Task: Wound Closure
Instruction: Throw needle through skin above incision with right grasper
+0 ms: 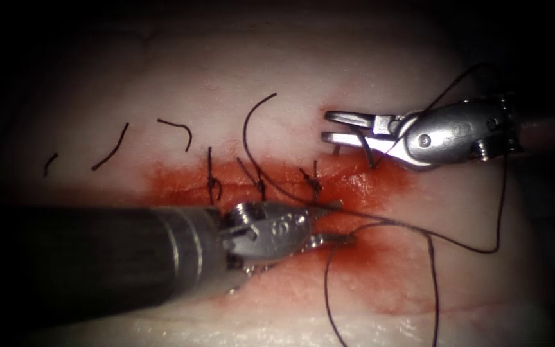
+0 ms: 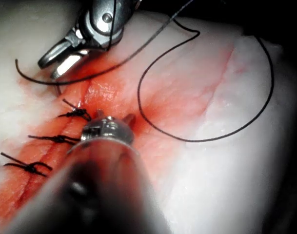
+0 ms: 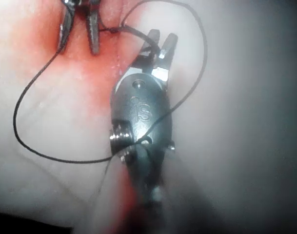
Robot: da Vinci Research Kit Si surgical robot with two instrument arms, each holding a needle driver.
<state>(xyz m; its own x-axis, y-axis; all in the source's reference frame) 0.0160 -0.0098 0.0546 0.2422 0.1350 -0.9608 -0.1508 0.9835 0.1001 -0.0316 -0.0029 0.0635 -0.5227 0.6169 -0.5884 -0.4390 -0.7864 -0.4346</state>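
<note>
Left tool [image 1: 332, 222] jaws parted, empty; right tool [image 1: 335, 126] jaws parted, seemingly straddling thread [image 1: 431, 244]; needle unclear.

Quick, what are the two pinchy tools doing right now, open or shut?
Left tool: open, holding nothing.
Right tool: open; thread drapes across it, not gripped.

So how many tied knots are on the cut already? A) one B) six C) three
C: three dark knots sit in a row along the red cut in the tissue, as seen in the endoscope view and the left wrist view.
</note>
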